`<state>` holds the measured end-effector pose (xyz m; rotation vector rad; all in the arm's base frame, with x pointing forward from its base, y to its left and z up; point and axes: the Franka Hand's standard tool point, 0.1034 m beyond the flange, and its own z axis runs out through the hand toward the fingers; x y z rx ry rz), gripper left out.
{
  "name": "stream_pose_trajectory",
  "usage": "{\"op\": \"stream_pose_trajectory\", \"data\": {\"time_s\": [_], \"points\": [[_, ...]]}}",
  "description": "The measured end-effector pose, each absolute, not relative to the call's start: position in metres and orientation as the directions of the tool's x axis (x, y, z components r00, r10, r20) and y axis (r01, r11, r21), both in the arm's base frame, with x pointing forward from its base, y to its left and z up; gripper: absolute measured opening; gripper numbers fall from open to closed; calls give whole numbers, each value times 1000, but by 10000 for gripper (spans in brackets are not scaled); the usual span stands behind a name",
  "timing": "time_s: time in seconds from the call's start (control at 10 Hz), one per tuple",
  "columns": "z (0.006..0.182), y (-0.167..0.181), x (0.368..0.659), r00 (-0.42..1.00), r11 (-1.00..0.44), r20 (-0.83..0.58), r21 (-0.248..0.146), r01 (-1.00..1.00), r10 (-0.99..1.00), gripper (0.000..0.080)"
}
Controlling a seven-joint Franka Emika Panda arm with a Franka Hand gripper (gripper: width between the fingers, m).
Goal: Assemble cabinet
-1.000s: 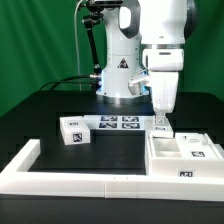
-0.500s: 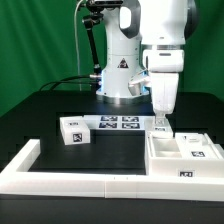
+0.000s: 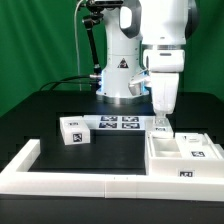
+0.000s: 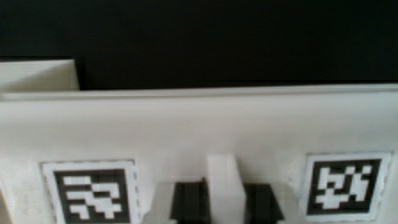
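The cabinet (image 3: 185,152) is a white open box with tagged panels, standing at the exterior view's right. My gripper (image 3: 160,122) points straight down at the box's far left corner. In the wrist view the cabinet's white wall (image 4: 196,125) fills the lower part of the frame, with two black-and-white tags on it. My gripper (image 4: 224,195) has its two dark fingers (image 4: 185,203) close together, with a thin white upright rib of the cabinet pinched between them. A loose small white tagged block (image 3: 72,130) lies apart at the exterior view's left.
The marker board (image 3: 118,123) lies flat in front of the robot's base. A long low white wall (image 3: 80,178) runs along the front, turning back at the exterior view's left (image 3: 22,155). The table top is black.
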<state>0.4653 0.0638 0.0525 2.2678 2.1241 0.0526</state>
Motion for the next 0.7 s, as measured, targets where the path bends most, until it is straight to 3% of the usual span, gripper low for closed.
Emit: {"op": "stream_pose_trajectory", "data": {"time_s": [0.7], "points": [[54, 67, 467, 47, -47, -9, 31, 998, 999, 70]]}}
